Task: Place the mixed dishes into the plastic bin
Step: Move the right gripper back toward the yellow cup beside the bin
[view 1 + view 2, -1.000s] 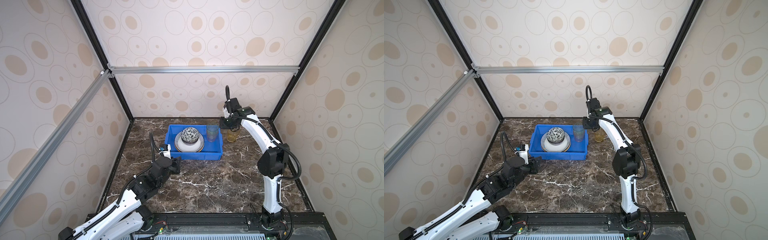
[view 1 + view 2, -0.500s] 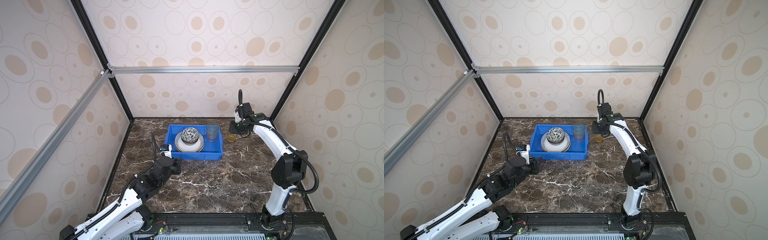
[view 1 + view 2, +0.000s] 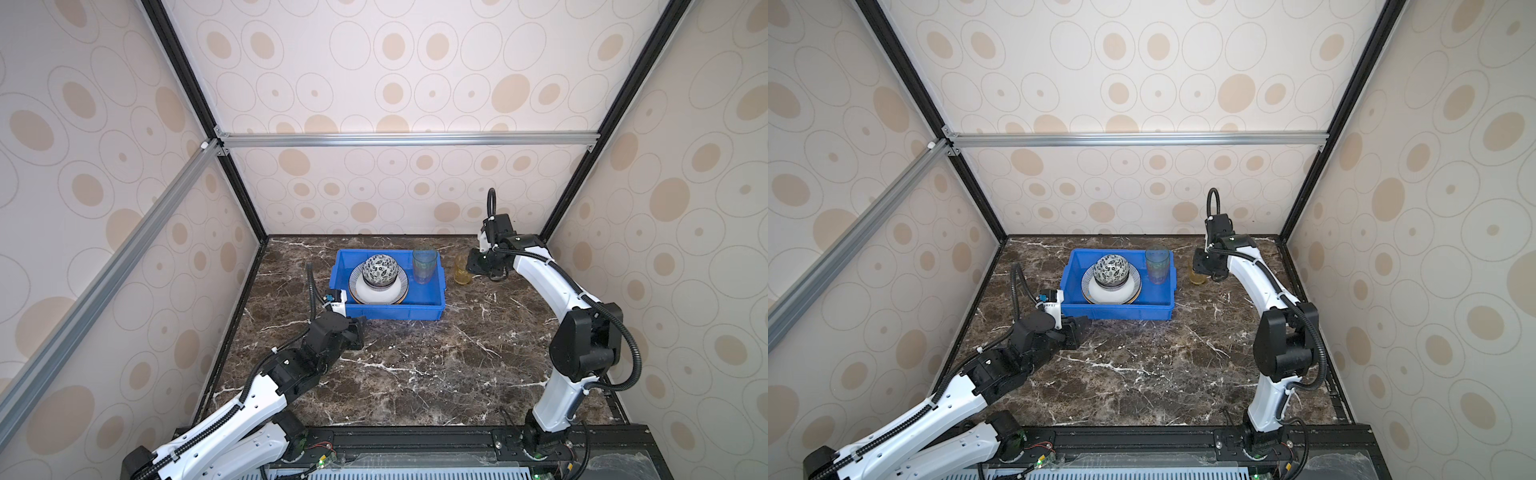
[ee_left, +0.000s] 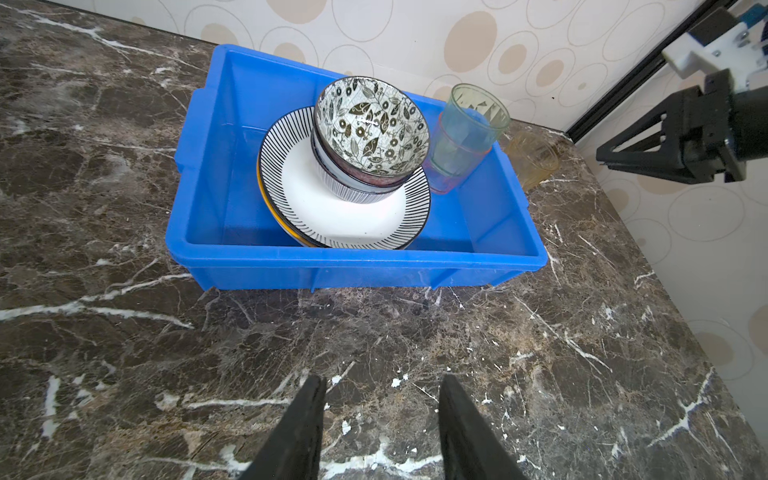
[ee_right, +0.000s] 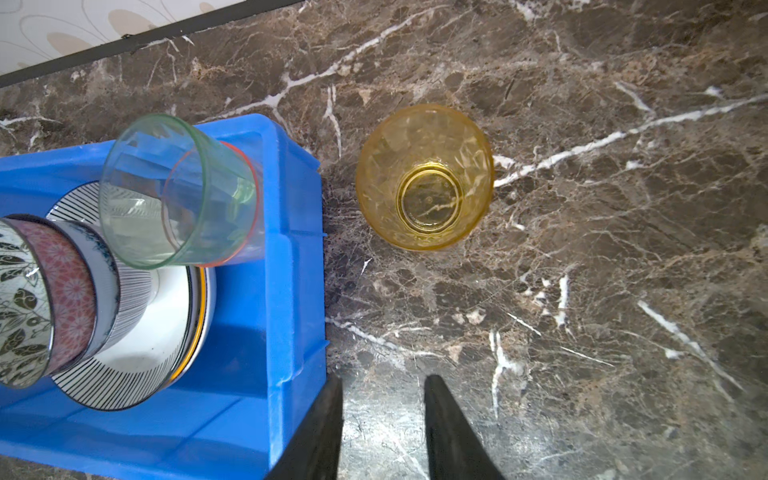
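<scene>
The blue plastic bin (image 3: 388,311) (image 3: 1117,312) holds a stack of plates, the top one striped-rimmed (image 4: 349,216), with stacked bowls (image 3: 379,269) on it, the top one floral. A green tumbler (image 5: 166,191) nested in a pink one stands in the bin's right end. A yellow tumbler (image 3: 461,271) (image 5: 424,176) stands upright on the marble just right of the bin. My right gripper (image 3: 473,266) (image 5: 384,380) hangs open and empty beside and above it. My left gripper (image 3: 360,327) (image 4: 382,378) is open and empty, high over the marble before the bin's front left corner.
The dark marble table (image 3: 436,365) is walled by patterned panels with black frame posts at the back corners. The yellow tumbler is close to the back wall and the right rear post (image 4: 623,83).
My right gripper has swung right, from over the bin's right end to the spot by the yellow tumbler. The left arm has hardly moved.
</scene>
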`<state>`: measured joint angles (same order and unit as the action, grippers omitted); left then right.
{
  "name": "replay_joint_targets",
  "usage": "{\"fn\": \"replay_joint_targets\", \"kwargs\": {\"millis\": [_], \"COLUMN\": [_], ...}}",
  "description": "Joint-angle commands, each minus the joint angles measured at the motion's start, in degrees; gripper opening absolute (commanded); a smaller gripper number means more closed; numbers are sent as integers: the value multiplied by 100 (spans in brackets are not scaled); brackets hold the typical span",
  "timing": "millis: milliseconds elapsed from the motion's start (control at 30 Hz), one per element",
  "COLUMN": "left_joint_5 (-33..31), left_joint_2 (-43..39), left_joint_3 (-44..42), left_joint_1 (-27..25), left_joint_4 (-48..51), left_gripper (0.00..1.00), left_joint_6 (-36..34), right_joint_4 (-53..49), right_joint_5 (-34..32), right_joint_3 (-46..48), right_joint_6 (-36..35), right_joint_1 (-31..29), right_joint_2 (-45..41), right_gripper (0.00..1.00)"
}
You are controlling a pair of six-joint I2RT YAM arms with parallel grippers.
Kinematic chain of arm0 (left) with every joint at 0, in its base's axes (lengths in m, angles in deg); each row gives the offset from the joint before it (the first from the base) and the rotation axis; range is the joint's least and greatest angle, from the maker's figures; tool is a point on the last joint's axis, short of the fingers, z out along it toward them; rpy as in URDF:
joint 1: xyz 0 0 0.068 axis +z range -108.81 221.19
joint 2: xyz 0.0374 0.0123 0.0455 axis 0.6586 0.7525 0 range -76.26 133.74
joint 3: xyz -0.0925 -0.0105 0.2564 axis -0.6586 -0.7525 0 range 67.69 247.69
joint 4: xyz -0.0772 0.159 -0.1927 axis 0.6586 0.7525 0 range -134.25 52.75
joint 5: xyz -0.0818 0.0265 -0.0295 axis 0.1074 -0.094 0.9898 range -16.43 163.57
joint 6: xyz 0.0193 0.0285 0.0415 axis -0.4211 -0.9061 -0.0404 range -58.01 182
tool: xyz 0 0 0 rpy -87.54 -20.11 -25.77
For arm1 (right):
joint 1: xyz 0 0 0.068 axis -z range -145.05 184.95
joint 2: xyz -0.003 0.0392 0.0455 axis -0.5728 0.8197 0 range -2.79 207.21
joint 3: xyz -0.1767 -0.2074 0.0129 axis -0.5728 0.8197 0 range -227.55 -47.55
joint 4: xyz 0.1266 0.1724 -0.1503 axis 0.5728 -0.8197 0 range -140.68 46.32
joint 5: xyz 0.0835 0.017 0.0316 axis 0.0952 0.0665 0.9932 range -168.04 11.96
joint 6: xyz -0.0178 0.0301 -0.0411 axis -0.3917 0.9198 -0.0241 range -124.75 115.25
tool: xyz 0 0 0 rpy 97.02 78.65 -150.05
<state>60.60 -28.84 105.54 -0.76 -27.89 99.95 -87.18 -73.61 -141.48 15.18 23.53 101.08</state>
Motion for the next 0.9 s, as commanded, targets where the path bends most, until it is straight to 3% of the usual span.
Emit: {"fn": "replay_joint_targets", "kwargs": {"millis": [0,867], "left_joint_5": [87,474], "left_joint_2": [-9,127], "left_joint_3": [39,-217], "left_joint_1": [-58,-76], "left_joint_4": [-89,-370], "left_gripper": [45,46], "left_joint_6": [77,11], "right_joint_4": [112,447], "right_joint_5": [45,116], "right_joint_3": [109,-1], "right_joint_6": [104,446], "right_joint_1": [137,382], "right_joint_2": [-219,279], "right_gripper": [36,35]}}
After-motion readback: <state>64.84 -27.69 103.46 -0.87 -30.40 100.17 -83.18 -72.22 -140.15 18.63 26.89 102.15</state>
